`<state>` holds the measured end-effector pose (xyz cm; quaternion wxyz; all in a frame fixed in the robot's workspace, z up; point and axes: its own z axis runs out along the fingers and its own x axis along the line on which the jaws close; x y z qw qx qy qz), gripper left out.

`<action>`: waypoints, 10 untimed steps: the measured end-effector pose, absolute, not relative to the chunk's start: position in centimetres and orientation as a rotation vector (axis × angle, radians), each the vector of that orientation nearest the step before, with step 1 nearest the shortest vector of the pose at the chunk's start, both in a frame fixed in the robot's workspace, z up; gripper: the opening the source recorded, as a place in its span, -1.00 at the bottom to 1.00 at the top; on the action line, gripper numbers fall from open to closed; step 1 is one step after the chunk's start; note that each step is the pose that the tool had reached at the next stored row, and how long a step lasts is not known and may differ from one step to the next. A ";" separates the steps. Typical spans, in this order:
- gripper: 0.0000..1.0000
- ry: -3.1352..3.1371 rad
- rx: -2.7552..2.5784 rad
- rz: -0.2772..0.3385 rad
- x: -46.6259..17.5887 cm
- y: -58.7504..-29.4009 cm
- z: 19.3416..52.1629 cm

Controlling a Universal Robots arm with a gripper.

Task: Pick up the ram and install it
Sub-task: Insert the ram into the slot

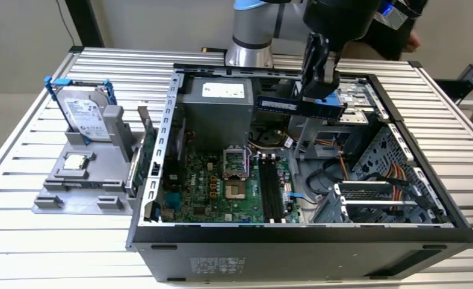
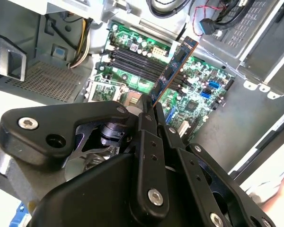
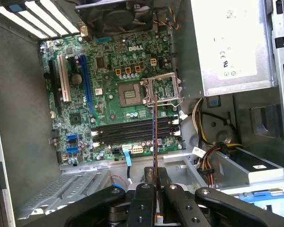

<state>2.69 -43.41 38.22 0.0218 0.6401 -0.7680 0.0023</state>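
1 gripper (image 1: 313, 96) clamping the ram (image 1: 277, 105), above motherboard (image 1: 208, 186), seemingly over its slots (image 1: 270, 192)

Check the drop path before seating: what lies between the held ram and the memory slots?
Nothing: in the first wrist view, bare air separates the ram from the memory slots.

first wrist view: ram (image 3: 154, 132) is edge-on, gripped end buried btwn the end effector (image 3: 154, 173) fingers, can't see it. exterior view: arm (image 1: 250, 30) cut off at 12 o'clock, person's hand (image 1: 414, 40) fully in frame approx 2 o'clock.
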 end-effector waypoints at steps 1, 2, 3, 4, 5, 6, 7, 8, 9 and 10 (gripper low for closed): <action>-1.00 -2.383 1.980 0.007 2.7 -43.4 38.2; -1.00 -2.385 1.977 0.007 2.7 -43.4 38.2; -1.00 -2.387 1.975 0.007 2.7 -43.4 38.2; -1.00 -2.390 1.972 0.007 2.7 -43.4 38.2; -1.00 -2.393 1.968 0.007 2.7 -43.4 38.2; -1.00 -2.397 1.963 0.007 2.7 -43.4 38.2; -1.00 -2.401 1.957 0.006 2.7 -43.4 38.2; -1.00 -2.407 1.950 0.006 2.7 -43.4 38.2; -1.00 -2.415 1.941 0.006 2.7 -43.4 38.2; -1.00 -2.423 1.931 0.006 2.7 -43.4 38.2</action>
